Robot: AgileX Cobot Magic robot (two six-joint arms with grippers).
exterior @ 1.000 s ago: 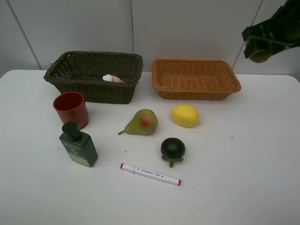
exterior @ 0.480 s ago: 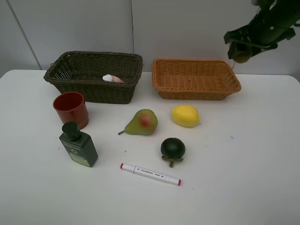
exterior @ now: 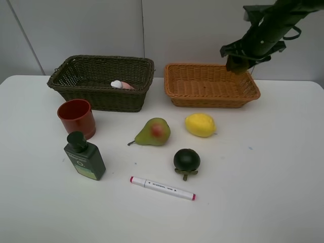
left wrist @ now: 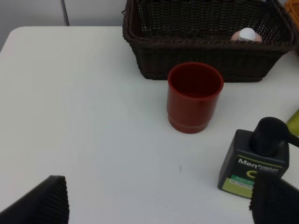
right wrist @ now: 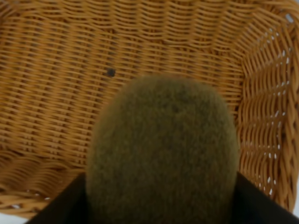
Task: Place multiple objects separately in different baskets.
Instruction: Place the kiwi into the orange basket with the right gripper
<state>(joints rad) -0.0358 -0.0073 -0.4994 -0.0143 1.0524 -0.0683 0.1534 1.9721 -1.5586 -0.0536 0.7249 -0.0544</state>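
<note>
My right gripper [exterior: 238, 63] hangs over the back right part of the light orange-tan basket [exterior: 174, 93], shut on the brown kiwi [right wrist: 163, 154], which fills the right wrist view above the basket's woven floor [right wrist: 56, 84]. The dark olive-brown basket [exterior: 76, 96] holds the pink bottle [exterior: 121, 85]. On the table lie the pear [exterior: 153, 132], lemon [exterior: 200, 124], dark green round fruit [exterior: 187, 160] and white marker [exterior: 162, 188]. The red cup [left wrist: 194, 97] and dark green bottle [left wrist: 256, 158] stand ahead of my open left gripper [left wrist: 159, 200], whose fingertips [left wrist: 44, 200] frame the left wrist view.
A grey panelled wall rises close behind both baskets. The white table's left edge [left wrist: 7, 39] runs near the dark basket.
My right arm has swung leftward and downward with the kiwi, from the far upper right to above the orange-tan basket. Nothing on the table has moved.
</note>
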